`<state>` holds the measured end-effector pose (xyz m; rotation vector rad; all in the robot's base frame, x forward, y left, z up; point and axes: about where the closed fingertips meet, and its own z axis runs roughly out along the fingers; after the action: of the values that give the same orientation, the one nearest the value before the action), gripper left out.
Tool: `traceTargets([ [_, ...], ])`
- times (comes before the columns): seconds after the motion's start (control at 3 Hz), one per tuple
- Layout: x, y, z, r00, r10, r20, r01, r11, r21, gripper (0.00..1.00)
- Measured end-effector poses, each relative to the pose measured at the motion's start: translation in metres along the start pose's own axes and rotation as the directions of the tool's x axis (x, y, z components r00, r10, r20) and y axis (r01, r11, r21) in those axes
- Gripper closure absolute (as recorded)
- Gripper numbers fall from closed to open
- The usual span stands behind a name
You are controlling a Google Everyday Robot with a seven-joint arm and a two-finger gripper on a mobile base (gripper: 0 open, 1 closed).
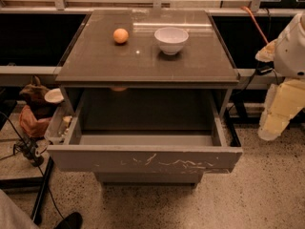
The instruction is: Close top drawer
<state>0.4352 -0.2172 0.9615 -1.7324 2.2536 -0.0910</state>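
At the front of the table (143, 63), the top drawer (95, 159) stands pulled well out toward the camera, and its inside looks bare. White scratch marks (176, 163) run across its flat grey-brown front, right of the middle. Just below it shows the edge of another drawer front (143, 178), which sits further back. On the table top an orange (120, 36) lies toward the left rear, and a white bowl (171, 40) stands upright to its right, apart from it.

Off to the right, the robot's pale arm (293, 46) comes in at the edge of the view. The cream-coloured gripper (279, 111) hangs below it, pointing down, beside the right end of the drawer and clear of it. Whether the gripper is spread or closed cannot be told from this angle.

Left of the table sit some brown bundles (33, 106) and a small white dish (53, 96) above a speckled floor (267, 190).
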Motion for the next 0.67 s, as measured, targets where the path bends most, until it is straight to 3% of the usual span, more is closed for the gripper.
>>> traceTargets([
  [0.33, 0.015, 0.023, 0.049, 0.999, 0.043, 0.032, -0.040, 0.9952, -0.089, 0.00],
  [0.67, 0.025, 0.066, 0.128, 0.991, 0.095, 0.094, -0.069, 0.9649, -0.253, 0.00],
])
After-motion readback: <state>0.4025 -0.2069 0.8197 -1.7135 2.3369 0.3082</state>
